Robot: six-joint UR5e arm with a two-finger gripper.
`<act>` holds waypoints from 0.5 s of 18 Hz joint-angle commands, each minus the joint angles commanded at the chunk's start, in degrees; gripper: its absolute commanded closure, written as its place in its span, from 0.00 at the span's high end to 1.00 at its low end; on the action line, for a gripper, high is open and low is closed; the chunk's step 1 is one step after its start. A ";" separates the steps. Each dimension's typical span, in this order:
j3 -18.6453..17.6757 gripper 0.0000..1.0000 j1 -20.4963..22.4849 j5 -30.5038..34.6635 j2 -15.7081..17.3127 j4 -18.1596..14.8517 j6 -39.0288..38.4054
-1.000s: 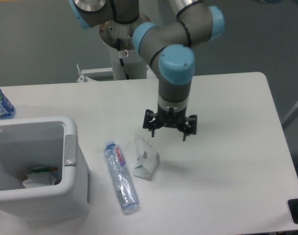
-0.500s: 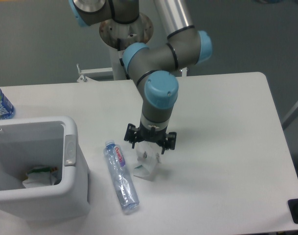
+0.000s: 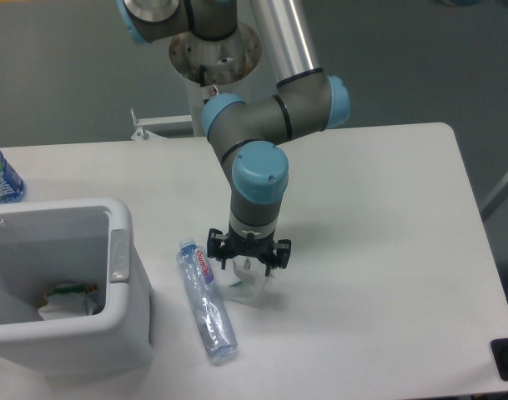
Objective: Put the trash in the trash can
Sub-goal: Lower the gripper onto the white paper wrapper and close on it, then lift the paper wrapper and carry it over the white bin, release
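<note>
gripper (image 3: 248, 260) now down over the paper packet (image 3: 247, 287), jaws spread, bottle (image 3: 207, 302) lengthwise, cap end away from camera

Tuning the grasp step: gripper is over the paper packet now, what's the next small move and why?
Probably lower straight down and close. The gripper looks open and sits right above the crumpled paper packet, which lies on the table beside the clear bottle. Nothing is gripped yet, and the trash can is off to one side.
</note>
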 joint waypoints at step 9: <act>1.66 0.00 2.71 0.00 4.28 -0.53 0.53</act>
